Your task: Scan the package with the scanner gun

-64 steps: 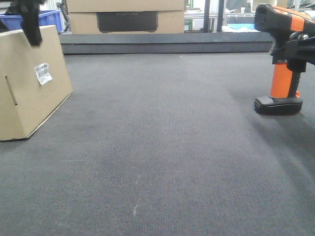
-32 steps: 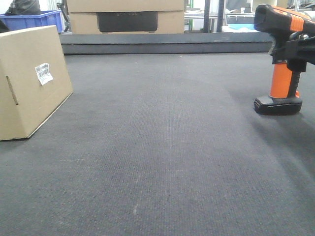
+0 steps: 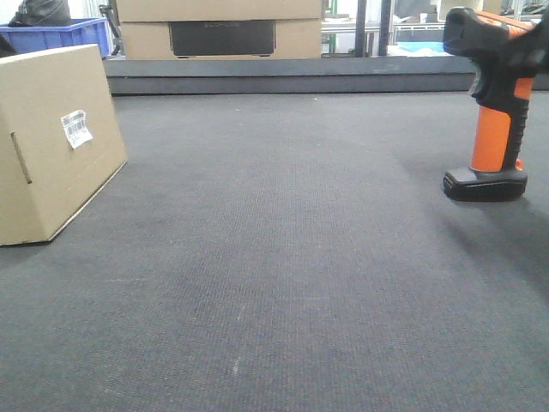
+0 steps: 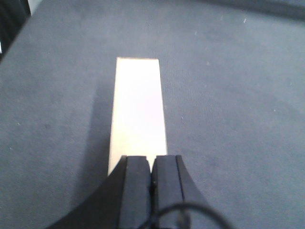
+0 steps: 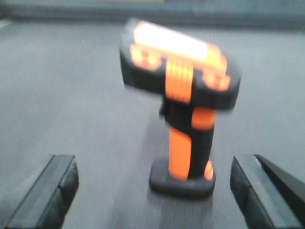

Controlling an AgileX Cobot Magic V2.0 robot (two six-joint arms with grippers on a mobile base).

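Observation:
The cardboard package (image 3: 51,142) stands at the far left on the dark mat, with a white barcode label (image 3: 75,128) on its right face. In the left wrist view its pale top (image 4: 138,105) lies straight below my left gripper (image 4: 151,164), which is shut and empty above it. The orange and black scanner gun (image 3: 493,103) stands upright on its base at the far right. In the right wrist view, which is blurred, the scanner gun (image 5: 183,95) stands ahead of my right gripper (image 5: 155,191), which is wide open and apart from it.
A large cardboard box with a black panel (image 3: 221,30) and a blue bin (image 3: 64,33) stand behind a raised dark ledge (image 3: 292,75) at the back. Dark grey mat (image 3: 274,257) lies between package and scanner.
My left gripper, at the package's top edge one second ago, has left the front view. My right gripper, around the scanner's handle before, has drawn back off it. The scanner still stands.

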